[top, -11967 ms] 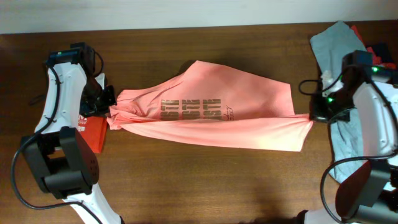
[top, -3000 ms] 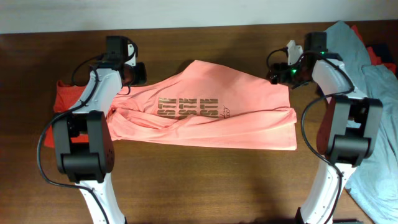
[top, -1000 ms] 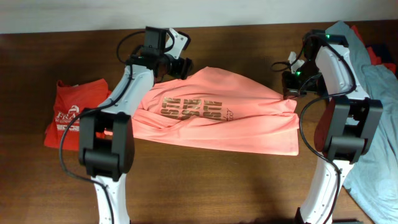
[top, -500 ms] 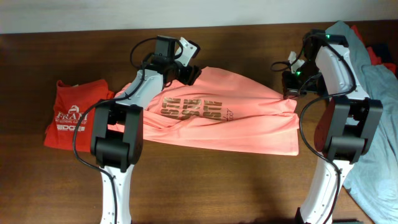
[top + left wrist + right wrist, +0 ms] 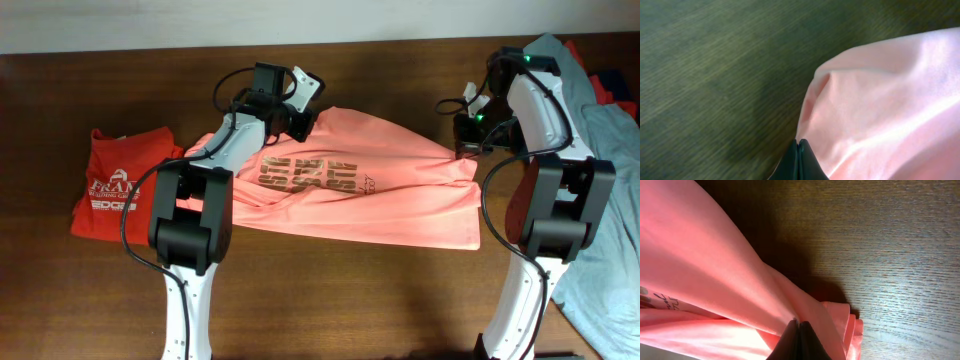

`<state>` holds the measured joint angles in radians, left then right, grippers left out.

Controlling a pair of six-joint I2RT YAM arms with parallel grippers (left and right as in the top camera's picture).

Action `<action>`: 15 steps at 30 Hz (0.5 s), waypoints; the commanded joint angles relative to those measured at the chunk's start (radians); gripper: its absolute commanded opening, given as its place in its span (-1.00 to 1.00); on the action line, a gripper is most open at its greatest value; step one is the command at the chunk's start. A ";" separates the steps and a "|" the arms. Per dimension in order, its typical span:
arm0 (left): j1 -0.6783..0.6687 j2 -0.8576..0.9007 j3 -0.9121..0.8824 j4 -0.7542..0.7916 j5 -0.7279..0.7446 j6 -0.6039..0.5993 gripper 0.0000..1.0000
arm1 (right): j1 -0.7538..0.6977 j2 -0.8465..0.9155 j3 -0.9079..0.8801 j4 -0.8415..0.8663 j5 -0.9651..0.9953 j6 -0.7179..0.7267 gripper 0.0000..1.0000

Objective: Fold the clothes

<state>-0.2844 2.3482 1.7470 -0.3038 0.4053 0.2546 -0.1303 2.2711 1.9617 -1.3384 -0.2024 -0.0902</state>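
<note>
The left gripper [image 5: 798, 148], at upper centre of the overhead frame, is clamped on the edge of the salmon-pink T-shirt [image 5: 395, 190]. The right gripper [image 5: 798, 326], at upper right, pinches the bunched hem.

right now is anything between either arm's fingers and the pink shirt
Nothing visible does. The left fingers are shut on the far edge of the pink shirt, and the right fingers on its bunched corner.

The left gripper [image 5: 798, 159] shows at the bottom edge, its dark fingertips pressed together on the left hem of the salmon-pink T-shirt [image 5: 890, 110]. The cloth bulges up and fills the right side, while the dark wooden table [image 5: 705, 75] lies bare to the left
</note>
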 commanded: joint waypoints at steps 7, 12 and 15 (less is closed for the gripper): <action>-0.006 0.013 0.009 -0.019 0.075 0.012 -0.39 | 0.006 -0.036 0.016 -0.001 0.019 -0.007 -0.92; -0.006 0.013 0.009 -0.019 0.069 0.012 -0.17 | 0.006 -0.036 0.016 -0.001 0.020 -0.007 -0.92; -0.006 0.013 0.009 -0.014 0.069 0.013 -0.17 | 0.006 -0.036 0.016 -0.001 0.020 -0.007 -0.92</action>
<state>-0.2859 2.3482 1.7470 -0.3214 0.4534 0.2588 -0.1303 2.2711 1.9617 -1.3384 -0.2020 -0.0902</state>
